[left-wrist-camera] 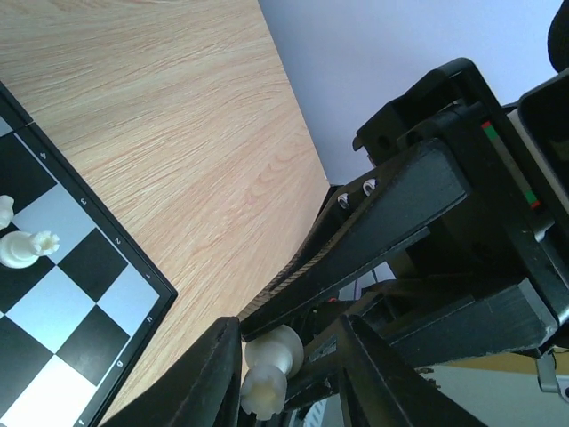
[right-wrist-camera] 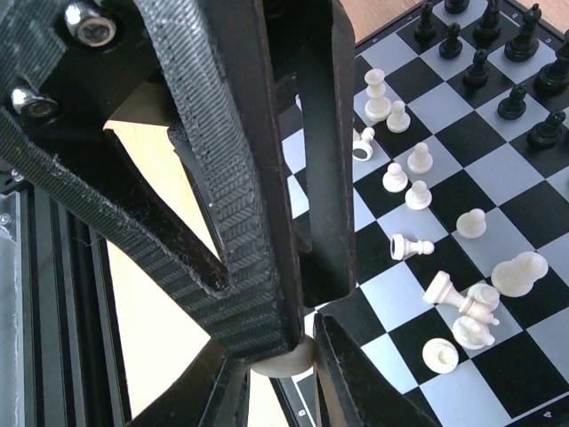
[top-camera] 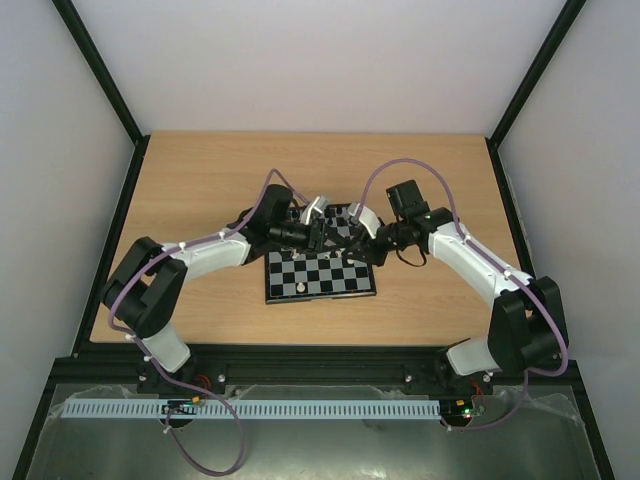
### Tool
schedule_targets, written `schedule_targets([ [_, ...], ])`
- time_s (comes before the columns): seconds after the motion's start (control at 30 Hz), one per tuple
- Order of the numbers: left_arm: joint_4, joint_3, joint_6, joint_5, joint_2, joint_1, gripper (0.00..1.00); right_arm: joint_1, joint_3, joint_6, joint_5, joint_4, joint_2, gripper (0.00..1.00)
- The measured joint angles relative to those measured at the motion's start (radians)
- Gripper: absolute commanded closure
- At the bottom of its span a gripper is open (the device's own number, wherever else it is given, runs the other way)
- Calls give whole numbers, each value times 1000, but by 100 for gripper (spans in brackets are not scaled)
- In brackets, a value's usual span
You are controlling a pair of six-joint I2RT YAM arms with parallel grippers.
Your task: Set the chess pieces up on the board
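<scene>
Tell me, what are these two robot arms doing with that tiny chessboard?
They are setting up chess. The right gripper holds one white piece and the left gripper brackets the same piece, seemingly a handover; whether the left grips yet is unclear. On the board, black pieces stand in rows; the white pieces sit scattered mid-board, some toppled.

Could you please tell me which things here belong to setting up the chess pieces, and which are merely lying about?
Belong: small black-and-pale checkered chessboard; cream-white chess pieces; black chess pieces; one more cream-white piece in the right gripper.
Merely there: light wooden table; purple cables; white slotted rail.
</scene>
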Motion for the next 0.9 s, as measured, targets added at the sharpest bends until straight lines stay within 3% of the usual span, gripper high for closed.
schedule_targets([
  [0.2,-3,0,1,9,0,0,74,0,-4,14,0,17,0,79],
  [0.53,-34,-1,13,6,0,0,92,0,-15,23,0,30,0,79],
  [0.73,-96,0,56,-16,-7,2,94,0,-30,39,1,43,0,61],
  [0.9,-322,25,196,-168,-68,5,94,0,-44,30,-7,46,0,52],
])
